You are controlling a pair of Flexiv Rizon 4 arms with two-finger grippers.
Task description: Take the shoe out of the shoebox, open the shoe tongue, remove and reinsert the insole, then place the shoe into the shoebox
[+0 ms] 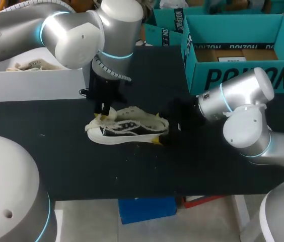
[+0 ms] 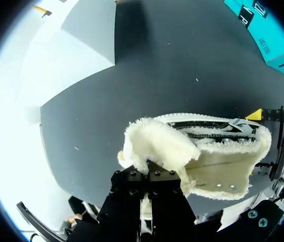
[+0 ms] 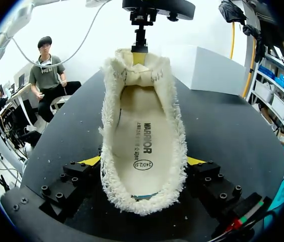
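Observation:
A cream, fleece-lined shoe (image 1: 127, 128) with a black side lies on its sole on the black table (image 1: 56, 151). My left gripper (image 1: 101, 115) is at its toe end, shut on the fluffy tongue (image 2: 157, 146) and holding it pulled up and forward. My right gripper (image 1: 157, 129) stands wide around the heel, one yellow-tipped finger (image 3: 92, 160) pressed on each side of the shoe (image 3: 142, 201). The right wrist view looks straight into the mouth, where the insole (image 3: 142, 136) lies flat inside. The teal shoebox (image 1: 242, 75) stands open at the back right.
A white box (image 1: 31, 83) with another pale shoe (image 1: 28, 65) in it sits at the back left. More teal boxes (image 1: 164, 30) stand behind the shoebox. Bare black tabletop lies in front of the shoe.

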